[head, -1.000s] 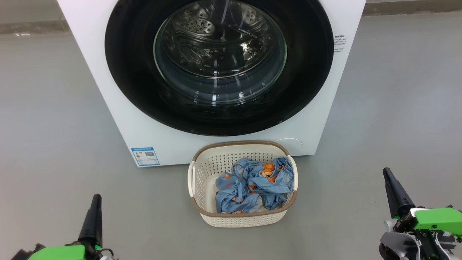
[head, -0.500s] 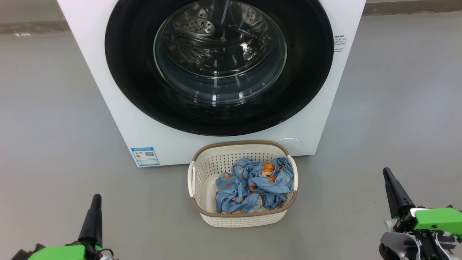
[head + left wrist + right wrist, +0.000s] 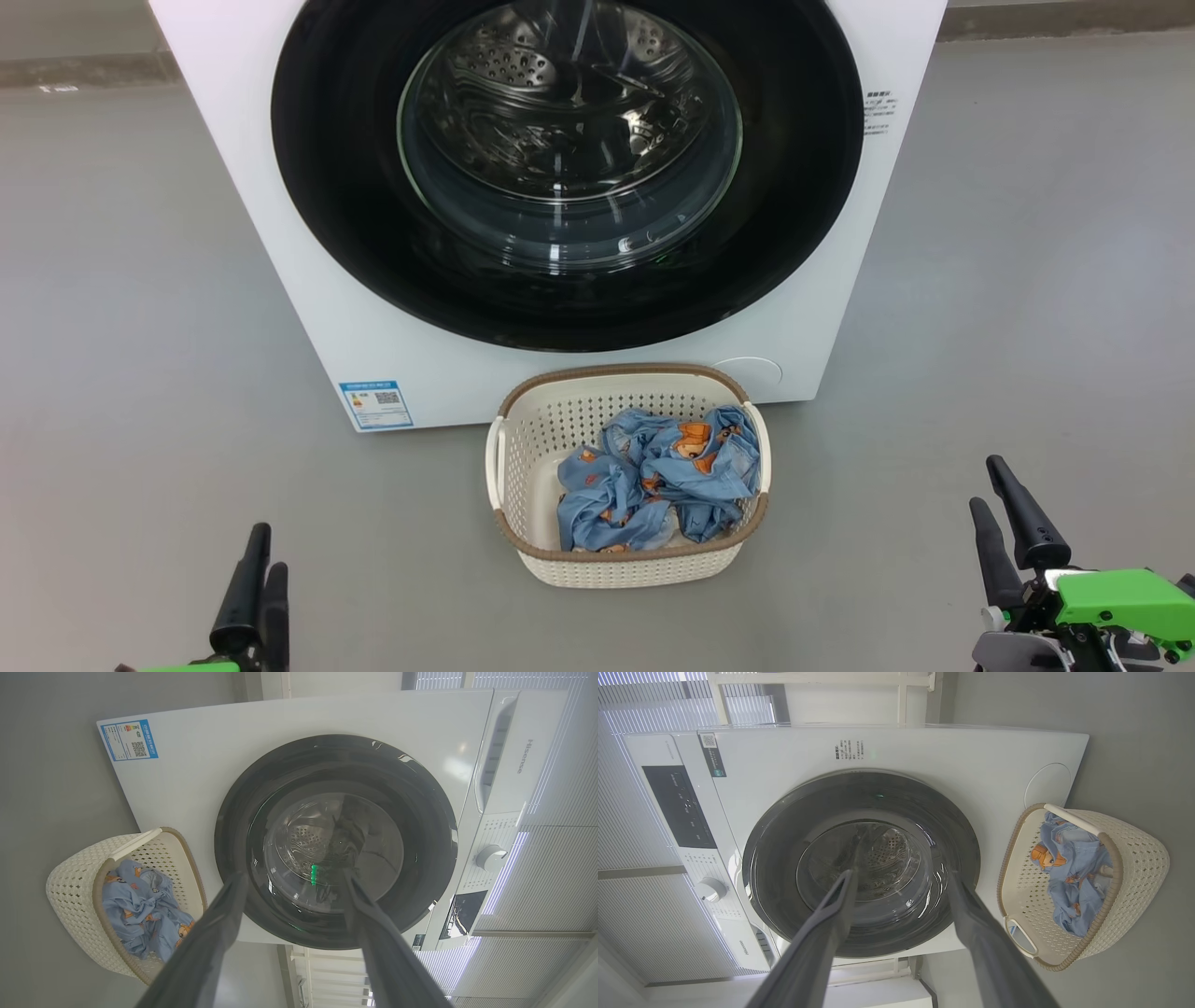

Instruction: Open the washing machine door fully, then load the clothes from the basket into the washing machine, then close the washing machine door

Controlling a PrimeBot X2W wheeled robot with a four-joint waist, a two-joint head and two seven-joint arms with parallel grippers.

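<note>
**Fig. – Both grippers re-posed; door step not yet begun**

Change vs. 0.5 s ago: the left gripper (image 3: 268, 551) and right gripper (image 3: 986, 481) sit lower in head view, and each now shows two dark fingers where one showed. Machine and basket hold the same place, so the arms moved, not the camera. Both wrist views show the fingers spread apart w/ nothing between them.

Meaning, as a judgement: prep for a reach to the door, so the task is at its very start.

The washing machine door (image 3: 560, 308) lies flush against the washing machine (image 3: 280, 233), well apart from both grippers. The basket (image 3: 621, 370) stands just in front of the machine, below the door. The clothes (image 3: 653, 476) are bunched toward its right side.

Surface and room: plain grey floor (image 3: 140, 280), matte. Blue label sticker (image 3: 375, 403) at the machine's lower-left corner. Pale slatted wall panels (image 3: 560, 868) behind, per the wrist views.
</note>
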